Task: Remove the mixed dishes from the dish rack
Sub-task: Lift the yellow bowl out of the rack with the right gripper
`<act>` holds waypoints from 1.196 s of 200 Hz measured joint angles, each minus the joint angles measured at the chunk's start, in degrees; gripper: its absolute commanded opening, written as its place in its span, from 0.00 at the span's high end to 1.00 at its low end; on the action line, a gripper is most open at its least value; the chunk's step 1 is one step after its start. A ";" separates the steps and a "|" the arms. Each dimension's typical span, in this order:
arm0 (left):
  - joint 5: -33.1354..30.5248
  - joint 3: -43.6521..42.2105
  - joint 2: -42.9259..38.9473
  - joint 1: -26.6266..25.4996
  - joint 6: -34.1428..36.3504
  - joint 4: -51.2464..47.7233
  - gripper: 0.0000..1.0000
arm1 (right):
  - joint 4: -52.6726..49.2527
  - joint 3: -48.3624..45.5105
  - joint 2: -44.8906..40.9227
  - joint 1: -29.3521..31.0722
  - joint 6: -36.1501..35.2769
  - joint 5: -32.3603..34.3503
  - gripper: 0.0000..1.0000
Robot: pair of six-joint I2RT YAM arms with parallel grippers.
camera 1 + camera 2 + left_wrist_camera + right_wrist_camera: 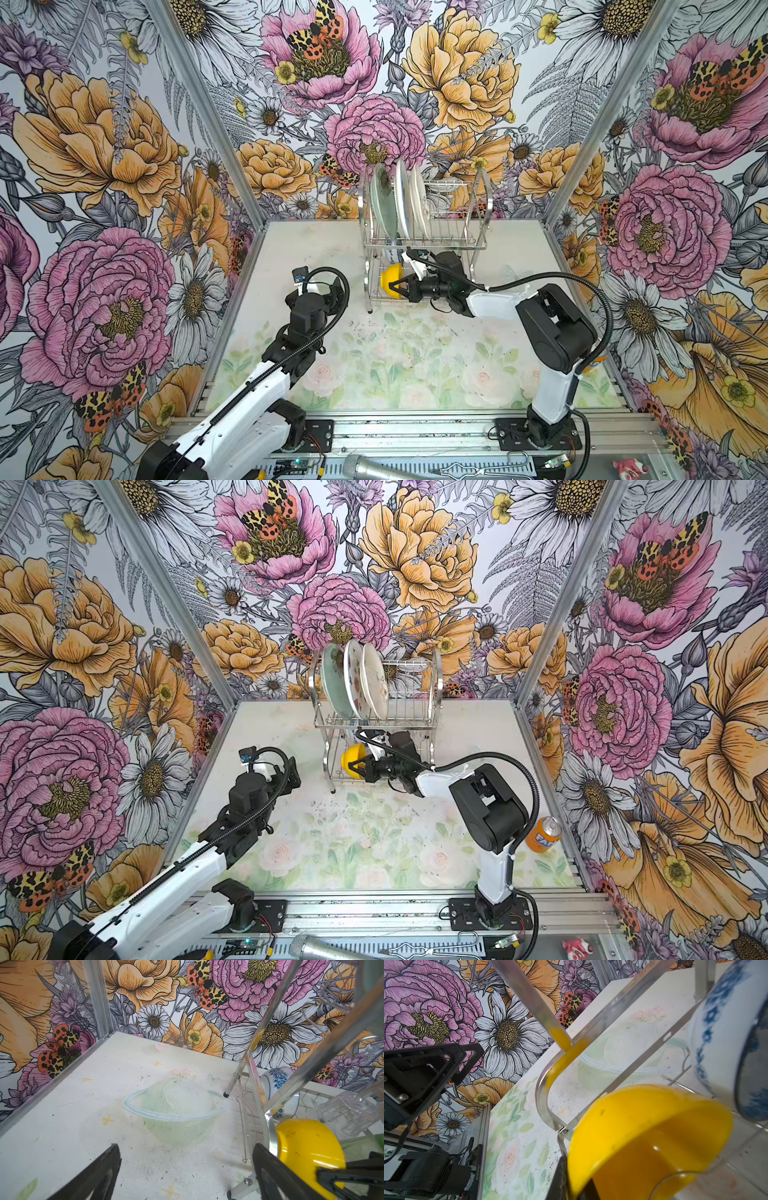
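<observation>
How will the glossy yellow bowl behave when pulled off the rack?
Glossy yellow bowl looks rigid, probably light. Smooth rim may slip in the right pincer. On its side by the chrome wire rack frame, it could snag.

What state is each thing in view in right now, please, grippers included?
Left gripper, open, empty.
Right gripper, shut on the rim of the yellow bowl.
Yellow bowl, on its side on the lower shelf of the rack.
Plates, three, upright on the upper shelf.
Blue-and-white bowl, on its side, lower shelf.
Clear tumbler, lower shelf, untouched.
Soda can, upright, outside the rack.
</observation>
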 measured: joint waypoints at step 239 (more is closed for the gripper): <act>0.00 0.00 0.00 0.02 0.00 -0.09 0.01 | 9.05 -4.00 0.04 0.76 -1.03 1.46 1.00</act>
